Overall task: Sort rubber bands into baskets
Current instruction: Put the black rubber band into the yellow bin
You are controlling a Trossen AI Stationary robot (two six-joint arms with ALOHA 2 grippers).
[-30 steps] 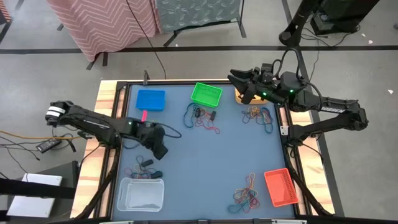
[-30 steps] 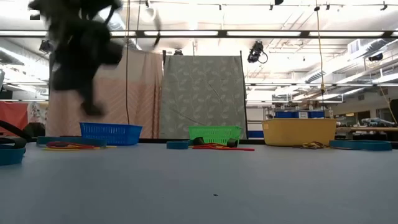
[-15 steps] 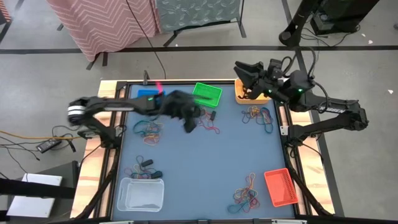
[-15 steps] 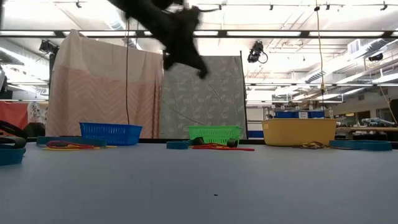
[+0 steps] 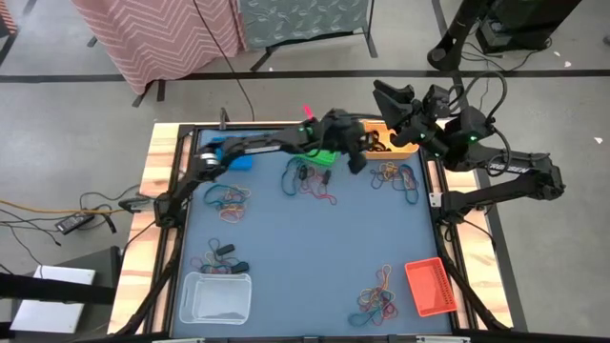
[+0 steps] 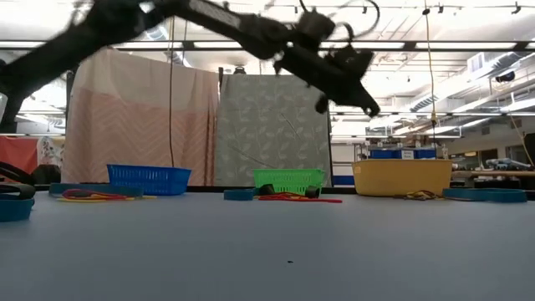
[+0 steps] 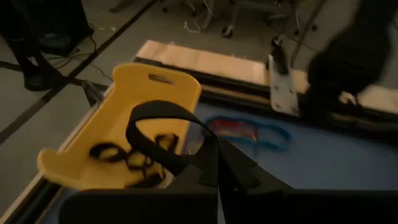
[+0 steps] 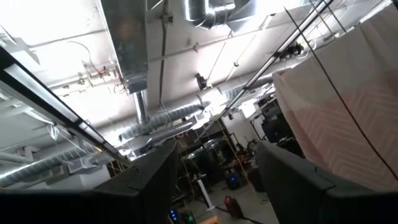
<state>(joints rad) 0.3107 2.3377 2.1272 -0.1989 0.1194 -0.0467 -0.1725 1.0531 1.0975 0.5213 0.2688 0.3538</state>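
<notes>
My left gripper (image 5: 355, 157) reaches across the far side of the table and is shut on a black rubber band (image 7: 144, 148). It hangs high over the table (image 6: 343, 88), just short of the yellow-orange basket (image 7: 134, 118), which holds black bands (image 7: 124, 158). The green basket (image 5: 324, 152) lies partly under that arm. My right gripper (image 5: 389, 95) is raised at the far right, tipped upward and open (image 8: 214, 186); its wrist view shows mostly the ceiling. Loose rubber bands lie in piles on the mat (image 5: 307, 179) (image 5: 396, 176). My left gripper pinches one end of the black band's loop (image 7: 208, 163) between its two fingers. The fingers slant down from the table's left toward the yellow-orange basket. The rest of the loop stands out open beyond the fingertips, lifted clear of the table.
The blue basket (image 5: 232, 152) sits far left, the red-orange basket (image 5: 429, 286) near right and the clear basket (image 5: 217, 297) near left. More band piles lie at left (image 5: 229, 200) (image 5: 219, 257) and near right (image 5: 376, 300). The table's middle is bare mat (image 5: 315, 248).
My left gripper has swung fast from the near-left part of the table toward the far right, rising and rolling as the arm stretched out, and now hangs by the yellow-orange basket. My right gripper has tipped upward in place, still open.
</notes>
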